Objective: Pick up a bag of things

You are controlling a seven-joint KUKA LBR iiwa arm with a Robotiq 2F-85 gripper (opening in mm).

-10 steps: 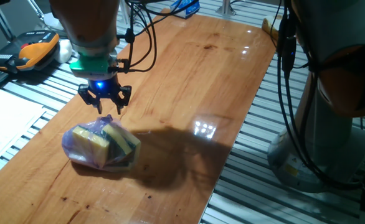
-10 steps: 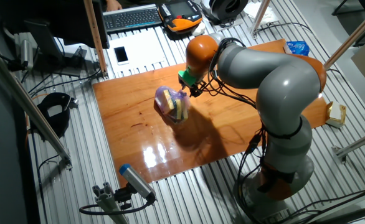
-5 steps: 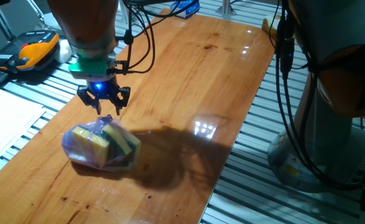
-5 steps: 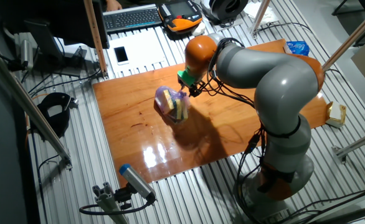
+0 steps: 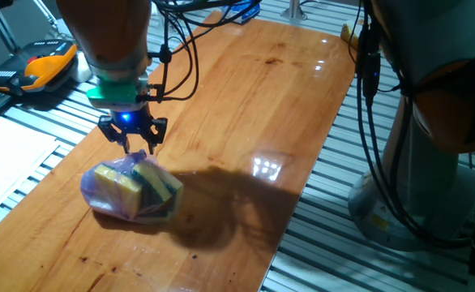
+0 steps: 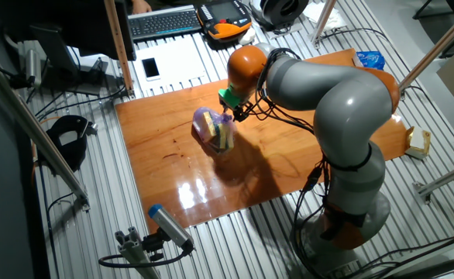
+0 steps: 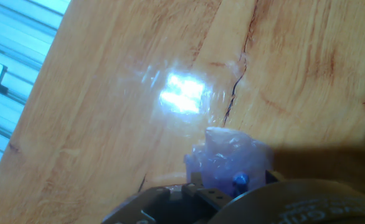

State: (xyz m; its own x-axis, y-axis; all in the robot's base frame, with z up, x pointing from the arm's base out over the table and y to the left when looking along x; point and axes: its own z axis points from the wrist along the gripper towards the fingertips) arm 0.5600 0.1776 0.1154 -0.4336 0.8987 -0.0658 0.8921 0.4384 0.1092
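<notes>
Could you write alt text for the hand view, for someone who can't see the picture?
Looking down from the robot's hand, a crumpled tuft of the purple-blue plastic bag pokes up at the bottom of the picture, just above the dark body of the tool. Behind it spreads the glossy wooden table, with a bright glare spot and a dark crack in the grain.

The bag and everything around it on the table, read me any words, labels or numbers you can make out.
No text can be read.
The bag of things: no print visible.
The blue packet at the far table edge: any markings too small to read.
The keyboard: keys too blurred.
</notes>
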